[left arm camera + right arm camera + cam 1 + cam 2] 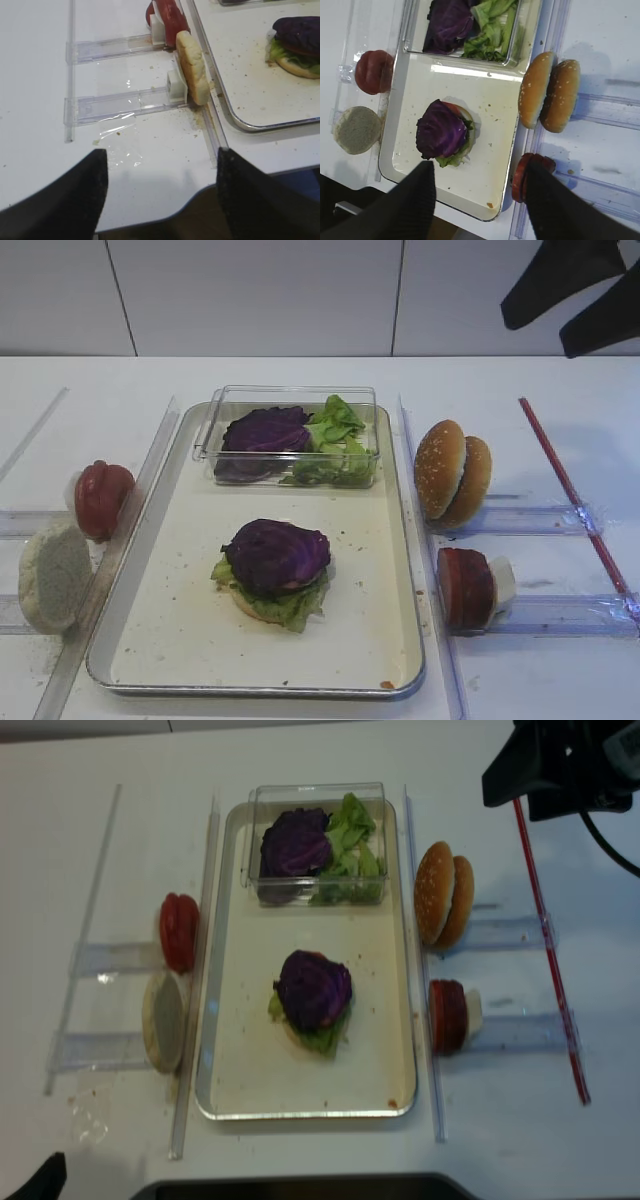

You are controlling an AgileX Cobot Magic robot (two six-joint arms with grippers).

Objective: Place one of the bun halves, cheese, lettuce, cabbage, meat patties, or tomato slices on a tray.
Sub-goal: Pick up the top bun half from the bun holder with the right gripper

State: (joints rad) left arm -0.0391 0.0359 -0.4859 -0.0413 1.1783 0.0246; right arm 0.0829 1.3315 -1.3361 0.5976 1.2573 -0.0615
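Note:
The tray point(180, 610) holds a stack with a cabbage point(277, 553) leaf on top, lettuce point(295, 610) and a bun base under it. Two bun halves point(452, 472) stand on edge right of the tray, with the meat patties point(463, 587) nearer the front. Tomato slices point(102, 498) stand left of the tray. No cheese is in view. My right gripper point(479, 167) hangs high at the back right point(575, 290), open and empty. My left gripper point(162, 155) is open over the table's front left edge, holding nothing.
A clear plastic box point(290, 400) at the tray's back holds more cabbage and lettuce. A white floury disc point(55, 575) stands left of the tray. Clear plastic rails point(545, 615) flank both sides, and a red rod point(570, 490) lies at the far right.

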